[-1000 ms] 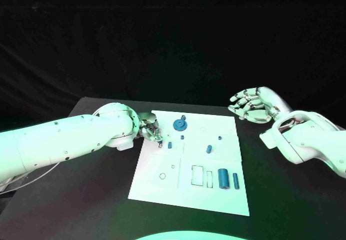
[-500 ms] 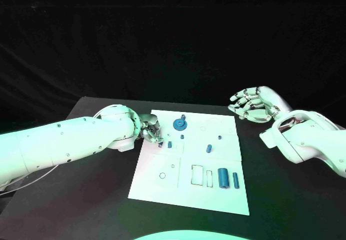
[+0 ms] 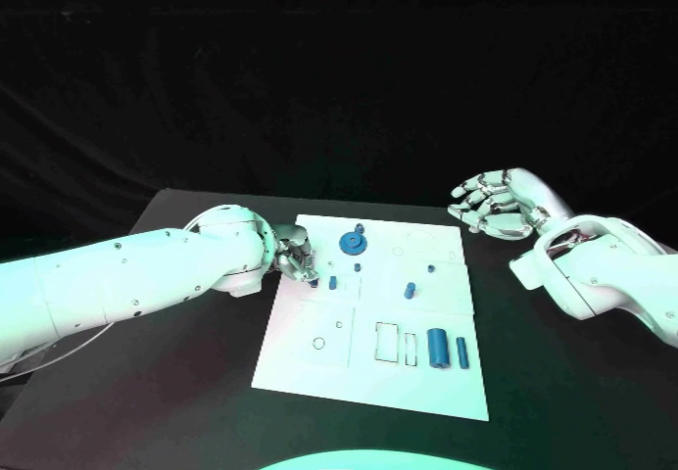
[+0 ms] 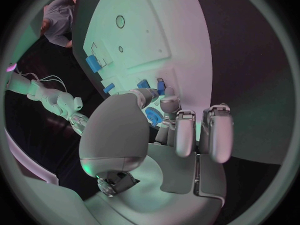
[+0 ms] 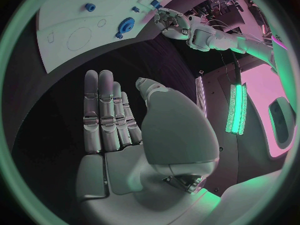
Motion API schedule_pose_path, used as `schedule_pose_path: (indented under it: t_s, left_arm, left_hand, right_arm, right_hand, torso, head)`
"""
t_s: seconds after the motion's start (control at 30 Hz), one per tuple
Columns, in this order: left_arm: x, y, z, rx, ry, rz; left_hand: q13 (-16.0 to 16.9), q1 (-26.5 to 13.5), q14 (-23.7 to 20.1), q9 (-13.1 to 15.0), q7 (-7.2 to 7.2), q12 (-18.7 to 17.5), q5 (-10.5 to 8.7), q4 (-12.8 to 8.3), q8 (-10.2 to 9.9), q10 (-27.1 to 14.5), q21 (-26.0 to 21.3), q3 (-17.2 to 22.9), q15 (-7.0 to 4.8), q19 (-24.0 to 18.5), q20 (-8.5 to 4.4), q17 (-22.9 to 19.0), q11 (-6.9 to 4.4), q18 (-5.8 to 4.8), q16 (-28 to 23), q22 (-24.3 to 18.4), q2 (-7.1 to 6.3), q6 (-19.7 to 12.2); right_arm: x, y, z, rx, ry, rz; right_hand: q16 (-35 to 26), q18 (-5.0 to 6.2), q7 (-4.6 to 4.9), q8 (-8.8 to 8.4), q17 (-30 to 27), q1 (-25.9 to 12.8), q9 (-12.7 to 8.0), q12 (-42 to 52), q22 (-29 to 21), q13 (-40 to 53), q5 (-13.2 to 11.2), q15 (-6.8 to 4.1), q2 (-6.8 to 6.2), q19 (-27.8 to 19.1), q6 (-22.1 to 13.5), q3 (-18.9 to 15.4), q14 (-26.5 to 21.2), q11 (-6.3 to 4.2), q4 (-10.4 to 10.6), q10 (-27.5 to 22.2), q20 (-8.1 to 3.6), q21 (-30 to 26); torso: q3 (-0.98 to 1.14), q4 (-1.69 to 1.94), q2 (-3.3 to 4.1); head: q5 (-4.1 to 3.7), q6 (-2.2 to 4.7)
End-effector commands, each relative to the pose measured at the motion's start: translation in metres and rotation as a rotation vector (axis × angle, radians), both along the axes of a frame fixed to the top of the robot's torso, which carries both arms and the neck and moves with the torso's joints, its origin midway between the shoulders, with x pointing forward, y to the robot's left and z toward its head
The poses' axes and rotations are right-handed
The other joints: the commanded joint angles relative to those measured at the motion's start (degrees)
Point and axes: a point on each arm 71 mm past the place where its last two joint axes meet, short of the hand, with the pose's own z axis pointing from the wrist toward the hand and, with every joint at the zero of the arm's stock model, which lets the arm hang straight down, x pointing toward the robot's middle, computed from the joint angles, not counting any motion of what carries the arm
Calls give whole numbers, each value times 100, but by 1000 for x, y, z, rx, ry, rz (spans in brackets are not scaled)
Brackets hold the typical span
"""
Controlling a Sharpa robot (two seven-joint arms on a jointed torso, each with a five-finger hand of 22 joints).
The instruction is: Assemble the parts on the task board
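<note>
The white task board (image 3: 370, 367) lies in the middle of the black table. At its left edge my left hand (image 3: 293, 256) pinches a small blue part (image 4: 160, 86) between thumb and fingertips, low over the board. A blue gear (image 3: 352, 243) stands just right of that hand, with another blue part (image 3: 333, 284) lying close by. Further right lies a short blue part (image 3: 410, 290), and two blue cylinders (image 3: 440, 348) sit near the front right. My right hand (image 3: 498, 206) hovers off the board's far right corner, fingers apart and holding nothing.
Outlined slots (image 3: 387, 342) and small holes (image 3: 318, 344) mark the board's front half. Bare black table (image 3: 184, 372) spreads on both sides of the board. My left forearm (image 3: 127, 279) lies across the table's left part.
</note>
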Motion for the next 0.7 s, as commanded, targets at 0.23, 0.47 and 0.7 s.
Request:
schedule_pose_path:
  t_s: [0.23, 0.47, 0.7]
  left_arm:
    - [-2, 0, -3, 30, 40, -13]
    - [-2, -1, -3, 27, 47, -18]
    - [-2, -2, -3, 24, 48, -19]
  left_hand:
    - [2, 67, 562, 8, 12, 32, 9, -880, 12, 35, 24, 922, -44, 51, -3, 1337, 11, -76, 21, 827, -11, 47]
    - [12, 64, 564, 8, 11, 39, 10, -888, 12, 44, 25, 935, -46, 52, -4, 1341, 10, -76, 24, 828, -20, 51]
    - [16, 64, 566, 8, 11, 42, 10, -890, 13, 47, 27, 939, -46, 54, -5, 1348, 10, -77, 28, 831, -22, 53]
  right_arm:
    - [-1, 1, 0, 0, -8, 10]
    - [-1, 0, 0, 1, -7, 9]
    - [-1, 0, 0, 1, -7, 9]
  right_hand:
    - [-17, 64, -1, 18, 0, -53, 7, -30, -5, -5, 26, 18, -3, 23, -30, 8, 24, 47, 36, 7, 2, -20]
    - [-17, 64, -1, 18, 0, -53, 7, -30, -5, -5, 26, 18, -3, 23, -30, 8, 24, 47, 36, 7, 2, -20]
    - [-17, 64, -1, 18, 0, -53, 7, -30, -5, -5, 26, 18, -3, 23, -30, 8, 24, 47, 36, 7, 2, -20]
  torso:
    - [0, -3, -1]
    - [-1, -1, 0]
    - [-2, -3, 1]
  head:
    - [7, -7]
    - [9, -7]
    - [10, -2]
